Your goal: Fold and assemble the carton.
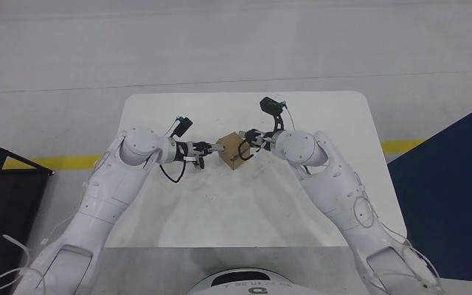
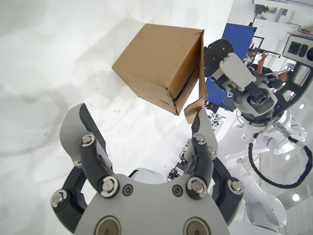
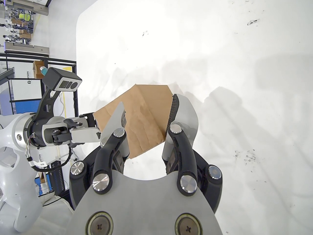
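A small brown carton point(image 1: 232, 150) is tilted on one corner over the middle of the white table point(image 1: 324, 118). My right gripper point(image 3: 149, 101) is shut on the carton point(image 3: 144, 123), one finger lying over its creased face and the other against its edge. My left gripper point(image 2: 141, 116) stands open just short of the carton point(image 2: 159, 67), and one fingertip point(image 2: 199, 121) touches the corner of a loose flap point(image 2: 203, 81). Seen from above, the left gripper point(image 1: 208, 150) and the right gripper point(image 1: 249, 145) face each other across the carton.
The tabletop around the carton is bare white with faint scuff marks point(image 3: 244, 155). A blue panel point(image 1: 435, 184) stands off the table's right side, and a dark frame point(image 1: 18, 192) stands off its left.
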Robot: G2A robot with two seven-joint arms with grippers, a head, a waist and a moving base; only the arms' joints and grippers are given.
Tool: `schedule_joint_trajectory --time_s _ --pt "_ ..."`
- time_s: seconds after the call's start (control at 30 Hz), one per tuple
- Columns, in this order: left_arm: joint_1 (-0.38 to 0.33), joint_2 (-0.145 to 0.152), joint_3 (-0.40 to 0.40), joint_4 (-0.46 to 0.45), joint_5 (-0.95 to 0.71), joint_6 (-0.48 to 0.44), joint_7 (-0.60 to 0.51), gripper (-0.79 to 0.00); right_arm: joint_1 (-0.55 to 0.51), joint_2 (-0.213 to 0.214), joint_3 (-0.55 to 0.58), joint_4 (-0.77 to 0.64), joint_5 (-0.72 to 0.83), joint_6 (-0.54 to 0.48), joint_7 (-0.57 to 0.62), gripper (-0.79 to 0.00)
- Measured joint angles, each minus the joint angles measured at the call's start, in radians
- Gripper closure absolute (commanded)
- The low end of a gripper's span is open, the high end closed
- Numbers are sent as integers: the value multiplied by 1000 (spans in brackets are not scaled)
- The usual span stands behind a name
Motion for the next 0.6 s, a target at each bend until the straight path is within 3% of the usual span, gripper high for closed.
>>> schedule_joint_trajectory --time_s 0.27,0.6 --pt "-21 -8 31 26 -3 5 7 -785 -12 2 -7 -4 8 -8 14 -391" --pt "14 13 -27 18 -17 3 -1 -785 -18 0 2 9 49 -6 -15 -366"
